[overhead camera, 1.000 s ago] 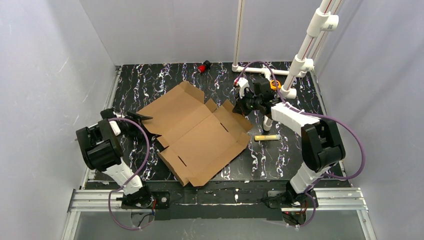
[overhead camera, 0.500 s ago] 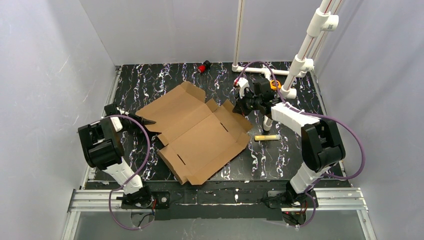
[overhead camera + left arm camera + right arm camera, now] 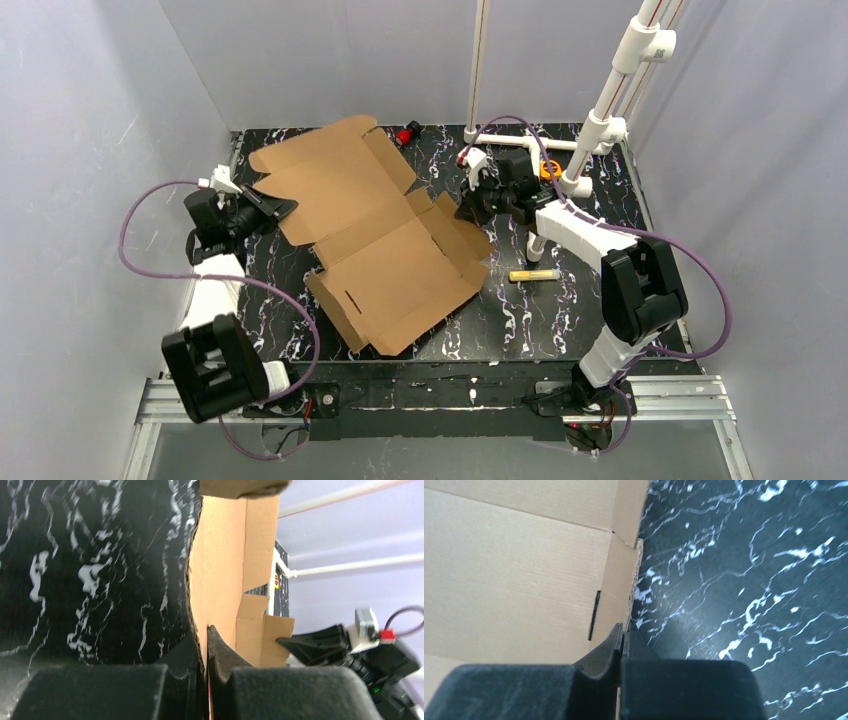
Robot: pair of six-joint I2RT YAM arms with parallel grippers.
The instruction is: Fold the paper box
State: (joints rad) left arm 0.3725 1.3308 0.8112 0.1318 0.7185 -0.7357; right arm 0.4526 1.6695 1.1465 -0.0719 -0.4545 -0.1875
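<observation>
Since half a second ago the left arm has swung out toward the far-left side of the table (image 3: pixel 560 330), and the wide far flap of the paper box (image 3: pixel 400 265) has risen with it, so that the flap now tilts up toward the back wall and the whole sheet sits a little further left. The black marbled table carries the box across its middle, opened out, with its near panels flat and the slotted side flaps spread. The left gripper (image 3: pixel 272 207) is pinched on the left edge of the raised flap; the left wrist view shows the jaws almost together with only the cardboard edge between the fingers (image 3: pixel 220 652). The right gripper (image 3: pixel 468 207) clamps the far-right corner flap in the same way, and in the right wrist view its jaws meet on the thin edge just beside a slot. A white pipe frame (image 3: pixel 600 118) stands at the far right. A yellow marker (image 3: pixel 534 274) lies just right of the box, apart from it, and a small red-and-black object (image 3: pixel 407 133) sits near the back edge, beside the raised flap.
</observation>
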